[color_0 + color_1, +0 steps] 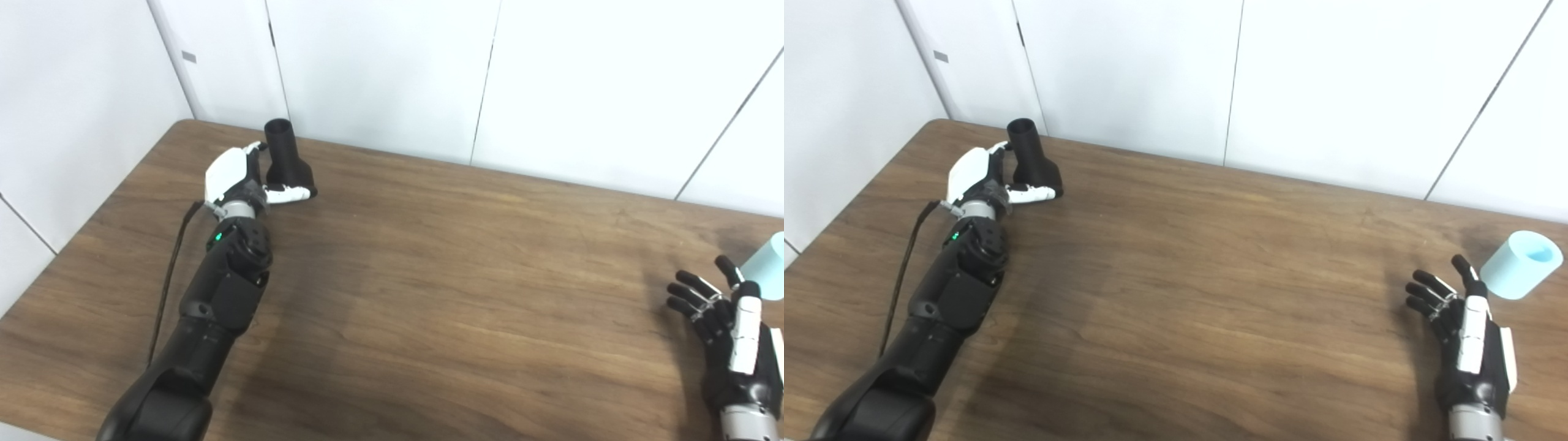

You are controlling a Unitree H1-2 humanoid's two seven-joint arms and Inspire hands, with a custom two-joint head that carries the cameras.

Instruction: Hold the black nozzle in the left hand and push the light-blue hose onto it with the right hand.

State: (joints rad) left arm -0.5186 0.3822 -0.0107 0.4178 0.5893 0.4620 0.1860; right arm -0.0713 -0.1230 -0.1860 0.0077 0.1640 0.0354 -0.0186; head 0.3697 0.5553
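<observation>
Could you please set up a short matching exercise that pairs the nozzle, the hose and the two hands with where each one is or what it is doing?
Things:
1. black nozzle
2. light-blue hose
3. left hand
4. right hand

States:
A. open, fingers spread, holding nothing
B. lying near the table's right edge
C. upright at the far left of the table
D. reaching around the nozzle's base

Pairs: 1-C, 2-B, 3-D, 4-A

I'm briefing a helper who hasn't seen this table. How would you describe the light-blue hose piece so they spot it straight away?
Start at the brown wooden table and follow it to its far right edge. There, just beyond the fingertips of the right robot hand, lies the light-blue hose, a short stubby open-ended tube. It is the only pale-coloured item; the black nozzle stands at the opposite corner.
</observation>
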